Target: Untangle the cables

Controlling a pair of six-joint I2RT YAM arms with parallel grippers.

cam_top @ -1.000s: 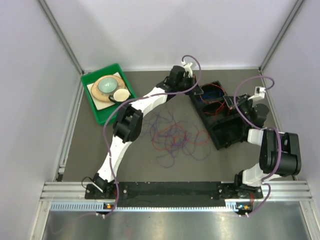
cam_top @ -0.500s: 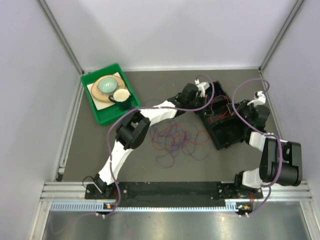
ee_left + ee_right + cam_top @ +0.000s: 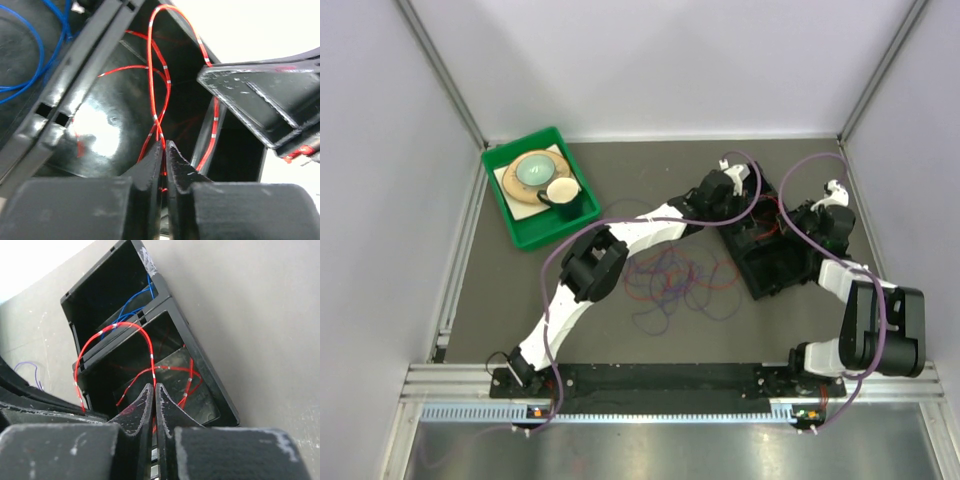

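Observation:
A loose tangle of red, blue and purple cables (image 3: 665, 272) lies on the table in front of a black compartment box (image 3: 782, 270). My left gripper (image 3: 738, 212) reaches into the box from the left. In the left wrist view it (image 3: 164, 145) is shut on a red cable (image 3: 159, 65) that loops up over the divider. My right gripper (image 3: 800, 222) is at the box's right side. In the right wrist view it (image 3: 154, 388) is shut on a red cable (image 3: 131, 326) arching over the middle compartment. Blue cables (image 3: 131, 311) lie in the far compartment.
A green tray (image 3: 519, 232) with a plate and a bowl stands at the back left. Grey walls close the table at the back and sides. A purple cable (image 3: 31, 371) lies on the table left of the box. Thick mauve hoses run along both arms.
My left arm has swung right from the back centre to over the black box. My right gripper has shifted a little towards the front of the box.

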